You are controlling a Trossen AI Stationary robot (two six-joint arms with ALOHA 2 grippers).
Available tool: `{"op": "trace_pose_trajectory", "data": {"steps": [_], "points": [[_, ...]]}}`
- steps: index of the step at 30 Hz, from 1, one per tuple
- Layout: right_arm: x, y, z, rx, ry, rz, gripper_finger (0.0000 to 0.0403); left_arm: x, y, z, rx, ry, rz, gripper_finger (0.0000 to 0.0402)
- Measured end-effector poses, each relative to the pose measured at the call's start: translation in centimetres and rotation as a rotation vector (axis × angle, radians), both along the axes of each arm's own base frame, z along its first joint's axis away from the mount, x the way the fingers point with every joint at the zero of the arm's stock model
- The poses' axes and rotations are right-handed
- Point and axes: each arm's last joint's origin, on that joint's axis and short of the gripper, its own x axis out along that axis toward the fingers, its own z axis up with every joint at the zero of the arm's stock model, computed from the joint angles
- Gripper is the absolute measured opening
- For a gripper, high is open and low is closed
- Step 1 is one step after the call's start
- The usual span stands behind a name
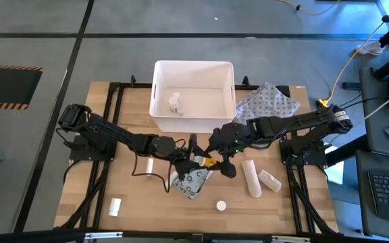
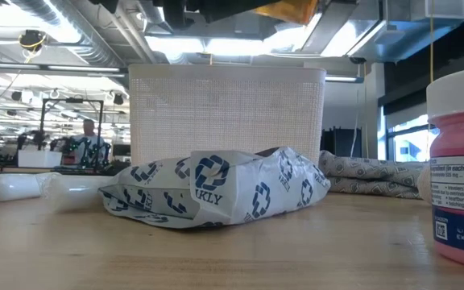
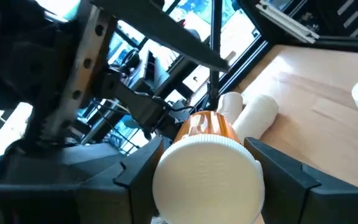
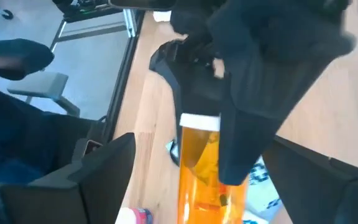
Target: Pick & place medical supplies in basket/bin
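I see the white tub (image 1: 193, 94) with one small white bottle (image 1: 175, 103) inside. Near its front, above the dotted packet (image 1: 193, 181), my left gripper (image 1: 196, 159) clamps the orange bottle (image 3: 205, 127) by its white cap. The wrist views show my right gripper (image 1: 216, 164) flanking it; grip unclear.

Readable print on two items in the low view

The crumpled white packet (image 2: 216, 193) carries repeated blue logo marks and the letters "KLY", with "KLY"-like fragments elsewhere. The pink-and-white bottle (image 2: 459, 169) at the right edge has a label reading "(in each caplet)", a QR-type code and digits beginning "2504"; remaining lines are too small.
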Motion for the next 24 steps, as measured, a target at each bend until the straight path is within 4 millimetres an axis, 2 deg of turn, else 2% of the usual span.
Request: {"op": "trace_pose_trajectory", "data": {"steps": [3, 10, 14, 20, 24], "points": [[-0.1, -0.7, 0.8, -0.054, 0.007, -0.048, 0.0347, -0.1, -0.1, -0.3, -0.007, 0.027, 0.021, 0.0209], [-1.5, -2.7, 1.4, -0.25, 0.154, -0.251, 0.0347, -0.3, -0.7, -0.5, -0.012, 0.05, 0.08, 0.0209], [-2.9, -2.9, 1.4, -0.284, 0.184, -0.248, 0.0347, -0.7, -0.3, 0.1, -0.033, 0.048, 0.167, 0.0209], [-6.3, -3.0, 1.8, -0.238, 0.033, -0.259, 0.0347, -1.9, 0.9, 2.1, -0.085, 0.019, 0.269, 0.0209], [-9.1, -2.6, 0.8, -0.163, -0.068, -0.272, 0.0347, -3.2, 2.4, 4.4, -0.143, -0.052, 0.386, 0.0209]]}}
